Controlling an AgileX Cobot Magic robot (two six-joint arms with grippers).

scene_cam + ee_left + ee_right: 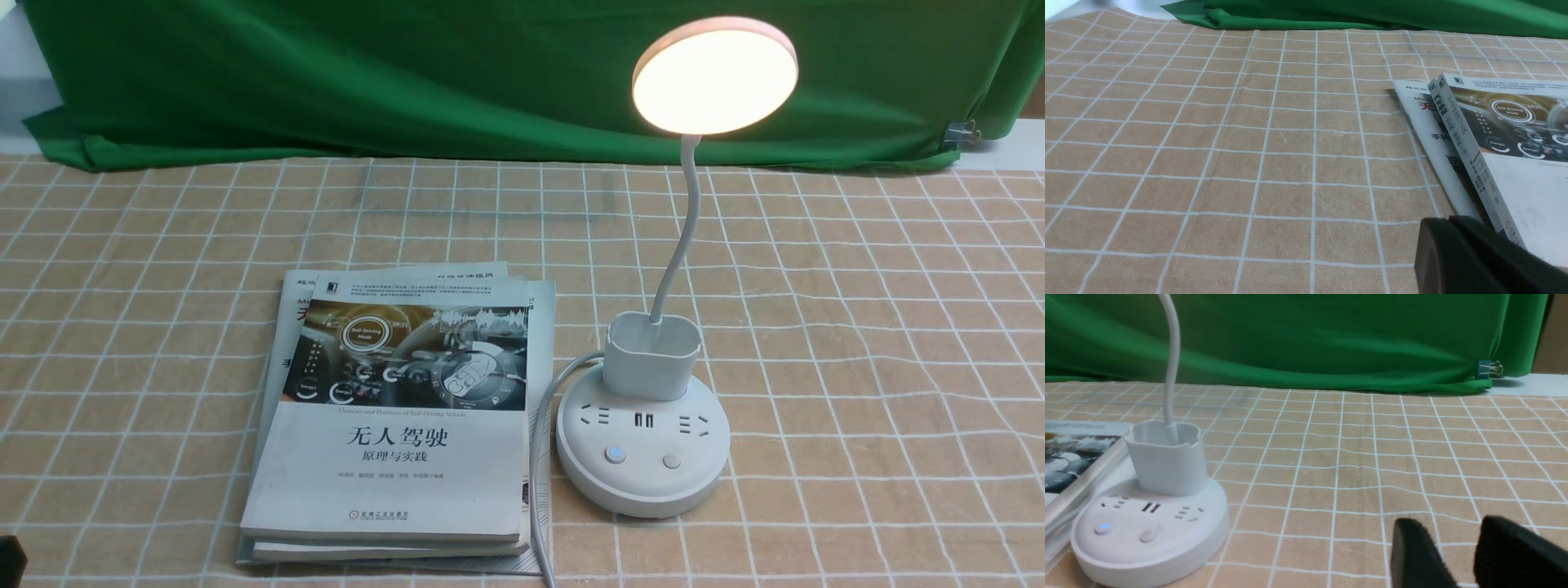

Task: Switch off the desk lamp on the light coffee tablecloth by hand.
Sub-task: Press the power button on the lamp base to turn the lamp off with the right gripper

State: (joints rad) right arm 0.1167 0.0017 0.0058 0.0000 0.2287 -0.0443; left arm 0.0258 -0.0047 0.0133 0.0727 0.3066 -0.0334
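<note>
The white desk lamp [642, 445] stands on the tan grid tablecloth [857, 327], right of centre. Its round head [714, 75] glows warm and lit. The round socket base has two buttons; the left button [615, 454] glows blue, and the right button [671, 461] is plain. The base also shows in the right wrist view [1151, 531]. My right gripper [1447, 533] is open and empty, low over the cloth to the right of the base. My left gripper [1447, 222] is shut and empty, beside the books. Only a dark corner of the left arm [10, 559] shows in the front view.
A stack of books [400, 416] lies left of the lamp, touching its white cable [543, 441]; it also shows in the left wrist view [1506, 163]. A green backdrop cloth [408, 73] hangs behind, held by a binder clip [963, 131].
</note>
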